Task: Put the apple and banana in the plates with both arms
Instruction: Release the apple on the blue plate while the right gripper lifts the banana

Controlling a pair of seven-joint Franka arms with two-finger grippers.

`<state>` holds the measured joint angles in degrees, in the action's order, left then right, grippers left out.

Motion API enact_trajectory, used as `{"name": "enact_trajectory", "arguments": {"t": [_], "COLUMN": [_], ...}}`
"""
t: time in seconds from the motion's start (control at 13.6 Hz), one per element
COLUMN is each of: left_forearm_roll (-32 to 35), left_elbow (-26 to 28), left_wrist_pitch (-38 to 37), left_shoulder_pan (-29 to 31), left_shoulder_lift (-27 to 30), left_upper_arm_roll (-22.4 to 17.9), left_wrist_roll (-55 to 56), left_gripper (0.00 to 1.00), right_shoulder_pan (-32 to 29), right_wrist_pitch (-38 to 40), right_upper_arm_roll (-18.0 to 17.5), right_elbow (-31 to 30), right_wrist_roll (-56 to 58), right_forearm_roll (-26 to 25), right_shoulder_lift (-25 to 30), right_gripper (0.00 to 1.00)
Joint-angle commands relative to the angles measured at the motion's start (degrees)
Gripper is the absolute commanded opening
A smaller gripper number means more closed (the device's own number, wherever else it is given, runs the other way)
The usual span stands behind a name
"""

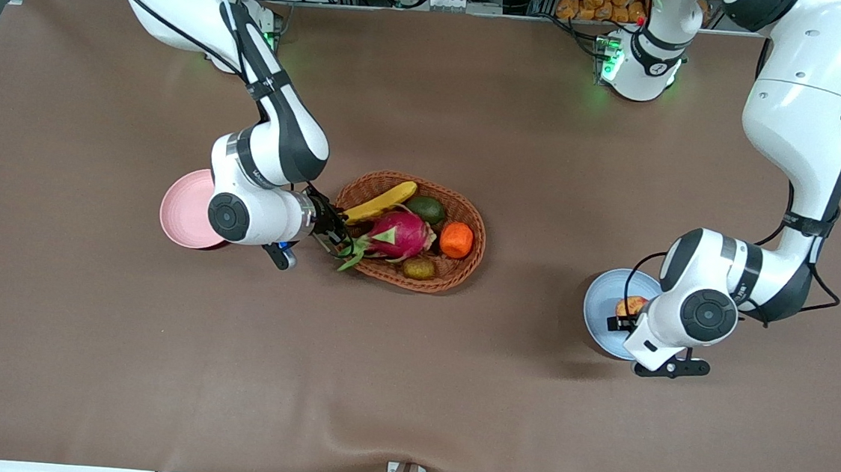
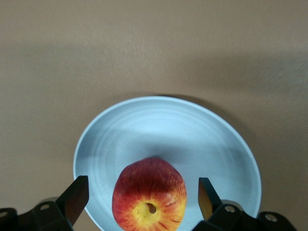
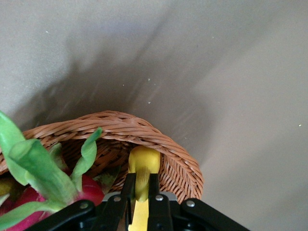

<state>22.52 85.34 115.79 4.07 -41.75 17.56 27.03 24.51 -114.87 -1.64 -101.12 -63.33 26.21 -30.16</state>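
Note:
The apple (image 1: 630,306) lies in the light blue plate (image 1: 600,314) toward the left arm's end of the table. My left gripper (image 1: 622,323) is over it, open, its fingers on either side of the apple (image 2: 149,195) with gaps, above the blue plate (image 2: 168,130). The banana (image 1: 382,201) lies in the brown wicker basket (image 1: 476,229). My right gripper (image 1: 341,224) is at the basket's rim, shut on the banana's end (image 3: 143,162). The pink plate (image 1: 181,210) sits beside the right arm's wrist, partly hidden by it.
The basket (image 3: 120,126) also holds a pink dragon fruit (image 1: 399,234) with green leaves (image 3: 29,159), an orange fruit (image 1: 456,239), a dark green fruit (image 1: 426,209) and a brownish kiwi-like fruit (image 1: 419,268). Bare brown tablecloth lies around the basket and both plates.

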Motion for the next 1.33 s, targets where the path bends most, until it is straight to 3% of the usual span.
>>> {"name": "enact_trajectory", "arguments": {"t": [0.0, 0.15, 0.3, 0.66, 0.89, 1.11, 1.25], "left_forearm_roll": [0.78, 0.60, 0.42, -0.37, -5.81, -8.62, -10.12], "left_elbow": [0.18, 0.09, 0.09, 0.09, 0.09, 0.01, 0.09], "left_wrist_pitch": [-1.79, -4.06, -5.56, -10.75, -13.30, -16.02, -17.17], "left_shoulder_pan": [0.23, 0.23, 0.23, 0.15, 0.23, 0.23, 0.23], "left_shoulder_lift": [3.68, 6.14, 8.96, 14.93, 18.62, 22.23, 24.60], "left_upper_arm_roll": [0.45, 0.63, 0.72, 2.12, 2.39, 2.48, 2.39], "left_wrist_roll": [-1.45, -1.81, -1.89, -2.07, -2.07, -1.98, -1.98], "left_gripper": [1.00, 1.00, 1.00, 1.00, 1.00, 1.00, 1.00], "right_shoulder_pan": [0.54, 0.36, 0.10, -2.89, -6.74, -10.79, -12.64], "right_wrist_pitch": [-0.71, -0.54, 0.69, 12.28, 17.90, 23.46, 23.90], "right_upper_arm_roll": [0.41, 0.41, 0.41, 0.67, 0.67, 0.76, 0.85], "right_elbow": [-1.10, -1.10, -0.66, 6.18, 10.57, 12.44, 11.82], "right_wrist_roll": [-0.39, -0.39, -0.30, -0.21, 3.63, 19.07, 29.79], "right_forearm_roll": [1.39, 1.39, 1.39, 1.21, -0.45, -12.37, -17.05], "right_shoulder_lift": [0.98, 0.98, 1.59, 2.03, 1.94, 2.81, 4.66], "right_gripper": [0.06, 0.00, 0.00, 0.00, 0.00, 0.00, 0.00]}}
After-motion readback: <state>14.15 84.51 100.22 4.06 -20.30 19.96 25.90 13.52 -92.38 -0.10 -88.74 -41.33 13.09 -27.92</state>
